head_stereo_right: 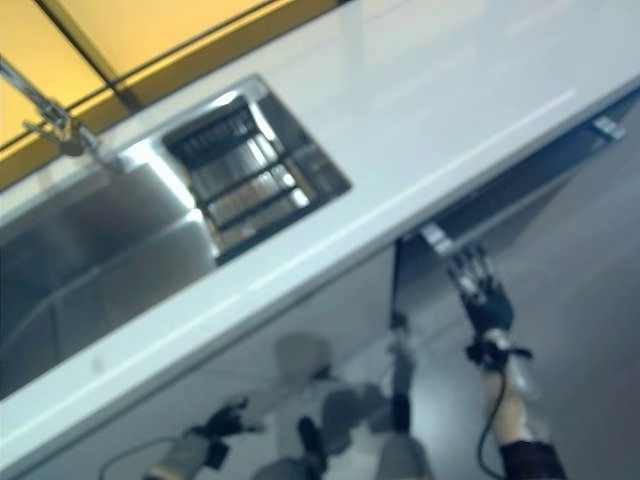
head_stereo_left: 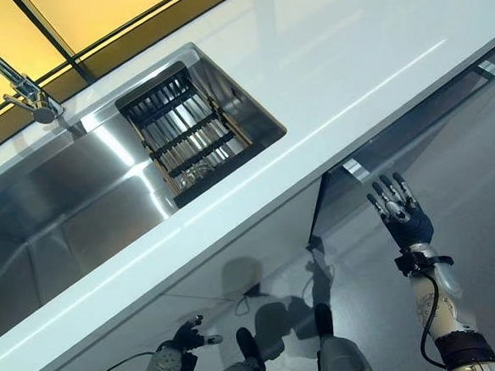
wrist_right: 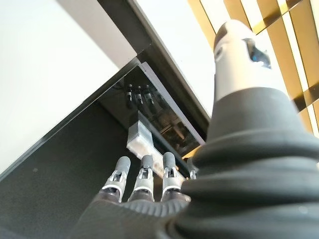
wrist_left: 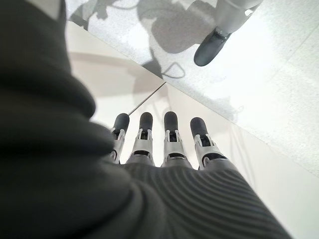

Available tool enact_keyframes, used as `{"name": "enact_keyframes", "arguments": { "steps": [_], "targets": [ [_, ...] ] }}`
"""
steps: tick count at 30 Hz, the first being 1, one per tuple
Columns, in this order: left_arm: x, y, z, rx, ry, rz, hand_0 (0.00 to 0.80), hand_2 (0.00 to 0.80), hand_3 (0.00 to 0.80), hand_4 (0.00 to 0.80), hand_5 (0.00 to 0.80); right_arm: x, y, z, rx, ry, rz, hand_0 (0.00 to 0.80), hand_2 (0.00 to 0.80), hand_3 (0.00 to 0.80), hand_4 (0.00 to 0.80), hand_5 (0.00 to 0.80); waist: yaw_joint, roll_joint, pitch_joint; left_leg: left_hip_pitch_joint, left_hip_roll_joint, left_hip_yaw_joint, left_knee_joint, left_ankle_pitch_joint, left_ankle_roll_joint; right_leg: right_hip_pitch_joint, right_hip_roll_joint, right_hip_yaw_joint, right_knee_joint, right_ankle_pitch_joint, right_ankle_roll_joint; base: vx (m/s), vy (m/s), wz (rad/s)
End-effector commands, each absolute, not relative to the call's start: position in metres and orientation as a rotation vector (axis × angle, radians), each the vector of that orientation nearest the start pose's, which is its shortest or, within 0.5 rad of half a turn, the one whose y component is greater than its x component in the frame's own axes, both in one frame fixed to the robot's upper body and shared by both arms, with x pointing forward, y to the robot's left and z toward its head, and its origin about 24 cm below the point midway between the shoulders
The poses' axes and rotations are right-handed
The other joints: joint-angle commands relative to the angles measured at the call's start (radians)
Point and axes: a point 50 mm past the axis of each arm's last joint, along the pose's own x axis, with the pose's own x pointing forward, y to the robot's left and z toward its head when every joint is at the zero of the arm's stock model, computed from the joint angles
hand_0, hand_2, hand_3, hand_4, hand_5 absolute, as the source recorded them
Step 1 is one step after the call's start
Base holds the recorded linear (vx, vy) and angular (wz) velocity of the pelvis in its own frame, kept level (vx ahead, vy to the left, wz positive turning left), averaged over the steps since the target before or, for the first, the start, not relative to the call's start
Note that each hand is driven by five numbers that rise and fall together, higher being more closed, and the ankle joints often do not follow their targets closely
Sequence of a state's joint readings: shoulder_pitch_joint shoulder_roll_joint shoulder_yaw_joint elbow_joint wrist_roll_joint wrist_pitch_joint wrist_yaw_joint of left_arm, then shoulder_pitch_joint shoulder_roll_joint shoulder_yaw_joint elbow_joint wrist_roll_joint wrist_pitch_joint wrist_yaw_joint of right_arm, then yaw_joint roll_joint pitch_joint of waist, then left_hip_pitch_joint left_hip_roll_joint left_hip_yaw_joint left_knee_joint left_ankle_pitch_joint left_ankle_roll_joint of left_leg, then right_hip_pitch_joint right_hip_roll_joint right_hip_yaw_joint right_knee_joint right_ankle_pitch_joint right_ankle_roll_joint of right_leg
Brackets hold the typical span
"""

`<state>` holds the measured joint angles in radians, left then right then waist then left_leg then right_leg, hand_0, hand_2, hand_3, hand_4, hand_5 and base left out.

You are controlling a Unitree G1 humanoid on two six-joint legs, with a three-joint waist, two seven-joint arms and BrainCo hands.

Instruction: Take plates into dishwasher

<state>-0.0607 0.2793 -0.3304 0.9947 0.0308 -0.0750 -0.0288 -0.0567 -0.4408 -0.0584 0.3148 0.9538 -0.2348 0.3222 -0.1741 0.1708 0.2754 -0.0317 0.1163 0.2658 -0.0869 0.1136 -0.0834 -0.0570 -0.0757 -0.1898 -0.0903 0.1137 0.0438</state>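
No plate shows in any view. The dishwasher's dark front [head_stereo_left: 327,204] sits under the white counter [head_stereo_left: 325,78] at the right, with a dark gap along its top and a long bar handle with silver ends [head_stereo_left: 354,170] there. My right hand [head_stereo_left: 400,210] is open, fingers straight, raised just right of the handle's near end and below the counter edge. In the right wrist view its fingertips [wrist_right: 144,161] point at the handle's silver end [wrist_right: 139,140], not touching it. My left hand [head_stereo_left: 187,336] hangs low by the white cabinet front, open and empty; its straight fingers [wrist_left: 169,134] show in the left wrist view.
A steel sink [head_stereo_left: 70,206] is set in the counter at the left, with a dark slatted rack [head_stereo_left: 184,132] in its right end and a tap [head_stereo_left: 21,87] behind it. The grey floor [head_stereo_left: 476,178] lies to the right.
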Motion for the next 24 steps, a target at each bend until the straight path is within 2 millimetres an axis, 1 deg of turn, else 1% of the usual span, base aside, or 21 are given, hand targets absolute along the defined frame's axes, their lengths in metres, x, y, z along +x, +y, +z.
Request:
{"name": "enact_keyframes", "arguments": {
  "steps": [1, 5, 7, 9, 10, 12, 14, 16, 17, 19, 20, 22, 23, 24],
  "targets": [
    [0.183, 0.228, -0.119, 0.524, 0.837, -0.193, 0.000, 0.000, 0.000, 0.000, 0.000, 0.265, -0.257, 0.063, 0.490, -0.248, 0.073, 0.000, 0.000, 0.000, 0.000, 0.000, 0.007, -0.080, 0.005, 0.042, -0.032, 0.026, 0.023, -0.064, -0.001, -0.009, 0.000, 0.009, 0.071, -0.113, 0.010, 0.000, 0.000, 0.00],
    [0.181, 0.230, -0.119, 0.514, 0.840, -0.183, 0.000, 0.000, 0.000, 0.000, 0.000, 0.259, -0.262, 0.049, 0.534, -0.215, 0.030, 0.000, 0.000, 0.000, 0.000, 0.000, 0.003, -0.082, 0.003, 0.042, -0.032, 0.024, 0.022, -0.063, 0.000, -0.007, 0.001, 0.013, 0.071, -0.113, 0.012, 0.000, 0.000, 0.00],
    [0.181, 0.231, -0.119, 0.505, 0.842, -0.171, 0.000, 0.000, 0.000, 0.000, 0.000, 0.251, -0.262, 0.035, 0.569, -0.181, 0.026, 0.000, 0.000, 0.000, 0.000, 0.000, 0.000, -0.085, 0.004, 0.043, -0.032, 0.026, 0.022, -0.062, 0.000, -0.004, 0.001, 0.013, 0.070, -0.112, 0.013, 0.000, 0.000, 0.00],
    [0.180, 0.233, -0.119, 0.498, 0.845, -0.159, 0.000, 0.000, 0.000, 0.000, 0.000, 0.241, -0.256, 0.016, 0.613, -0.104, 0.082, 0.000, 0.000, 0.000, 0.000, 0.000, -0.002, -0.090, 0.005, 0.044, -0.031, 0.028, 0.021, -0.060, 0.000, -0.001, 0.001, 0.011, 0.069, -0.111, 0.014, 0.000, 0.000, 0.00],
    [0.180, 0.236, -0.118, 0.493, 0.846, -0.147, 0.000, 0.000, 0.000, 0.000, 0.000, 0.230, -0.249, -0.004, 0.607, 0.001, 0.140, 0.000, 0.000, 0.000, 0.000, 0.000, -0.004, -0.095, 0.007, 0.043, -0.030, 0.030, 0.023, -0.059, 0.000, 0.000, 0.001, 0.010, 0.070, -0.110, 0.014, 0.000, 0.000, 0.00],
    [0.181, 0.238, -0.117, 0.490, 0.846, -0.136, 0.000, 0.000, 0.000, 0.000, 0.000, 0.218, -0.242, -0.023, 0.598, 0.110, 0.187, 0.000, 0.000, 0.000, 0.000, 0.000, -0.003, -0.102, 0.009, 0.040, -0.029, 0.030, 0.026, -0.059, 0.000, 0.001, 0.001, 0.007, 0.071, -0.110, 0.014, 0.000, 0.000, 0.00],
    [0.182, 0.242, -0.115, 0.493, 0.844, -0.124, 0.000, 0.000, 0.000, 0.000, 0.000, 0.199, -0.239, -0.049, 0.561, 0.272, 0.217, 0.000, 0.000, 0.000, 0.000, 0.000, 0.001, -0.113, 0.010, 0.038, -0.029, 0.029, 0.030, -0.060, 0.001, 0.003, 0.002, 0.001, 0.070, -0.110, 0.015, -0.021, -0.020, 0.04],
    [0.184, 0.244, -0.114, 0.510, 0.845, -0.122, 0.000, 0.000, 0.000, 0.000, 0.000, 0.177, -0.248, -0.079, 0.391, 0.492, 0.203, 0.000, 0.000, 0.000, 0.000, 0.000, 0.014, -0.128, 0.010, 0.038, -0.027, 0.021, 0.034, -0.062, 0.001, 0.011, 0.004, -0.006, 0.067, -0.109, 0.014, -0.038, -0.060, 0.15],
    [0.185, 0.245, -0.114, 0.520, 0.848, -0.124, 0.000, 0.000, 0.000, 0.000, 0.000, 0.168, -0.254, -0.091, 0.292, 0.601, 0.161, 0.000, 0.000, 0.000, 0.000, 0.000, 0.022, -0.135, 0.010, 0.041, -0.027, 0.016, 0.037, -0.064, 0.001, 0.017, 0.005, -0.010, 0.066, -0.110, 0.014, -0.021, -0.061, 0.15],
    [0.186, 0.245, -0.114, 0.536, 0.860, -0.128, 0.000, 0.000, 0.000, 0.000, 0.000, 0.154, -0.268, -0.107, 0.066, 0.784, 0.058, 0.000, 0.000, 0.000, 0.000, 0.000, 0.038, -0.146, 0.006, 0.043, -0.026, 0.006, 0.042, -0.068, 0.001, 0.027, 0.007, -0.016, 0.060, -0.108, 0.012, -0.003, -0.066, 0.08],
    [0.185, 0.245, -0.115, 0.549, 0.869, -0.136, 0.000, 0.000, 0.000, 0.000, 0.000, 0.151, -0.277, -0.112, -0.083, 0.858, 0.015, 0.000, 0.000, 0.000, 0.000, 0.000, 0.050, -0.151, 0.002, 0.043, -0.025, -0.006, 0.047, -0.070, 0.002, 0.035, 0.009, -0.018, 0.055, -0.106, 0.010, 0.011, -0.070, 0.06],
    [0.184, 0.243, -0.116, 0.559, 0.880, -0.145, 0.000, 0.000, 0.000, 0.000, 0.000, 0.154, -0.285, -0.113, -0.355, 0.920, 0.035, 0.000, 0.000, 0.000, 0.000, 0.000, 0.069, -0.157, -0.002, 0.042, -0.023, -0.028, 0.060, -0.074, 0.003, 0.046, 0.012, -0.019, 0.051, -0.105, 0.005, 0.008, -0.057, 0.16],
    [0.184, 0.242, -0.117, 0.561, 0.885, -0.153, 0.000, 0.000, 0.000, 0.000, 0.000, 0.158, -0.287, -0.112, -0.461, 0.939, 0.055, 0.000, 0.000, 0.000, 0.000, 0.000, 0.084, -0.161, -0.005, 0.037, -0.023, -0.045, 0.076, -0.078, 0.003, 0.053, 0.014, -0.020, 0.048, -0.105, 0.002, 0.001, -0.041, 0.13],
    [0.184, 0.241, -0.117, 0.561, 0.886, -0.154, 0.000, 0.000, 0.000, 0.000, 0.000, 0.159, -0.287, -0.112, -0.471, 0.942, 0.059, 0.000, 0.000, 0.000, 0.000, 0.000, 0.086, -0.162, -0.008, 0.032, -0.023, -0.048, 0.079, -0.077, 0.003, 0.051, 0.014, -0.020, 0.047, -0.104, 0.001, 0.005, -0.040, 0.08]
  ]
}}
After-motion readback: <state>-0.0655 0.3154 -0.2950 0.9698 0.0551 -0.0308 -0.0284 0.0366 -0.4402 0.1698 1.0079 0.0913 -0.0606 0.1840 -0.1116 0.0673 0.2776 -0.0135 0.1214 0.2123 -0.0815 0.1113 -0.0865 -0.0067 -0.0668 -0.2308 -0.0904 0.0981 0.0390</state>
